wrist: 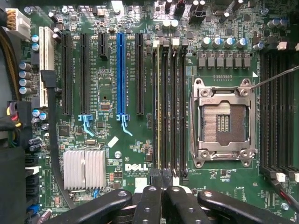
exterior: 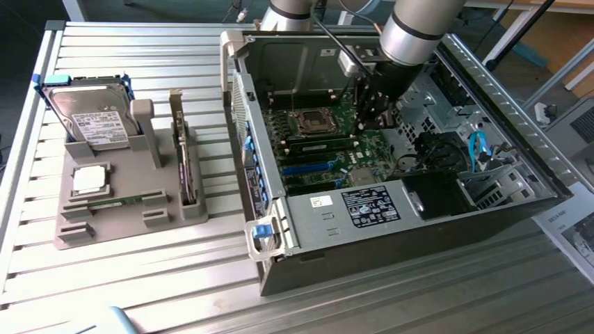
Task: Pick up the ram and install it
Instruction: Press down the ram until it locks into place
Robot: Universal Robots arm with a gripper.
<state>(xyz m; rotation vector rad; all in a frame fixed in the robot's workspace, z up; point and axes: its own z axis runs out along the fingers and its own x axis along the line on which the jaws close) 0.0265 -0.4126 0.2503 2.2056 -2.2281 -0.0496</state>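
The gripper (exterior: 371, 120) hangs inside the open computer case (exterior: 519, 160), fingers (wrist: 154, 205) closed together, holding nothing visible. Below them the motherboard (wrist: 107, 154) reads "DELL". One ram (wrist: 158, 107) stands in its slot beside the processor socket (wrist: 224, 122), directly under the fingers.

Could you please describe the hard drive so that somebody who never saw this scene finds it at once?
On the slatted table, at the exterior view's left of the open computer case, sits a grey holder. The hard drive leans at its far end. It is the biggest part there, a silver box with a white label, unlike the small square chip nearby.
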